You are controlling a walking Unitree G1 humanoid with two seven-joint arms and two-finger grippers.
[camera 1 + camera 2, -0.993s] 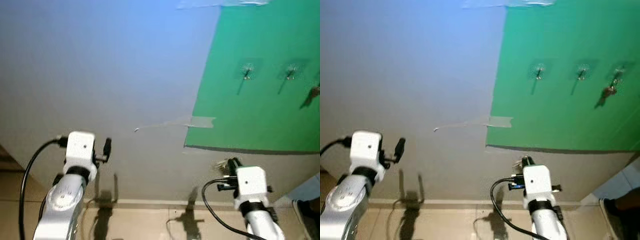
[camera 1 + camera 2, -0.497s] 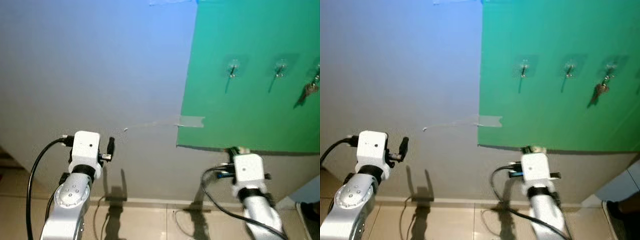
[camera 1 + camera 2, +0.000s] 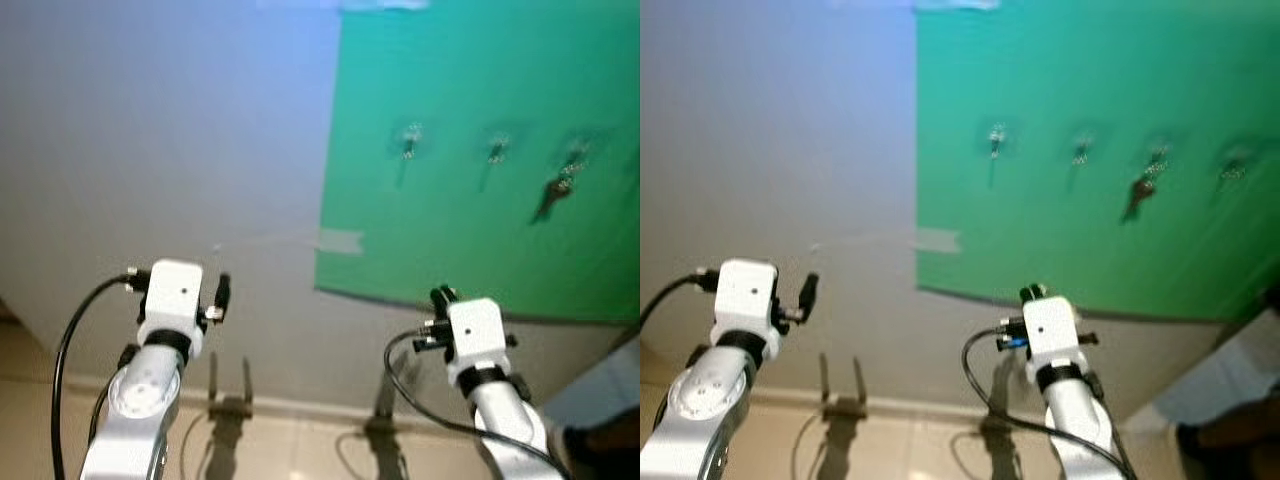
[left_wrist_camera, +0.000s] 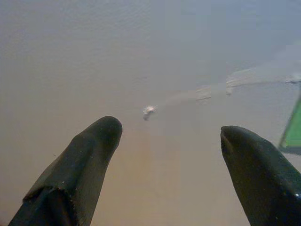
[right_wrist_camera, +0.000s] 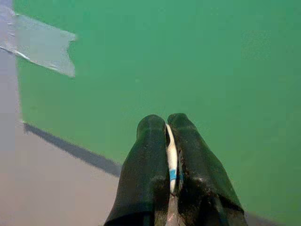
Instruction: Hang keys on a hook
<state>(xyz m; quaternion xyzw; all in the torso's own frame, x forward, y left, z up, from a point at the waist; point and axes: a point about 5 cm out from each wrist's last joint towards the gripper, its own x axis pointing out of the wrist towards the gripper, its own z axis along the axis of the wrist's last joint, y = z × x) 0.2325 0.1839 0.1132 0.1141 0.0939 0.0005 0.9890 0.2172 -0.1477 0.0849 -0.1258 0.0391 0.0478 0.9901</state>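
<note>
**Keys pinched in the right gripper, hooks up on the green sheet**

The left gripper (image 4: pixel 164 155) hangs before the bare grey wall (image 3: pixel 150 130) with its two black fingers spread wide and nothing between them. To its right, a strip of clear tape (image 3: pixel 338 241) holds the lower left corner of the green paper sheet (image 3: pixel 480 230). Along the sheet's upper part runs a row of small clear adhesive hooks; the leftmost hook (image 3: pixel 409 140) and the next hook (image 3: pixel 496 152) look bare, while a dark bunch of keys (image 3: pixel 553 190) already hangs from the third. The right gripper (image 5: pixel 168 141), below the sheet's bottom edge, is closed tight on a thin white tag with a blue band (image 5: pixel 171 160), probably the key fob; the keys themselves are hidden.

The bunch should be light, hard and slippery, and it swings freely, so the grip belongs on the tag, leaving the ring free to drop over a hook.

Compared with one second ago, the sheet and hooks sit further left in the head views, which is the camera turning right; the right arm has risen slightly.
</note>
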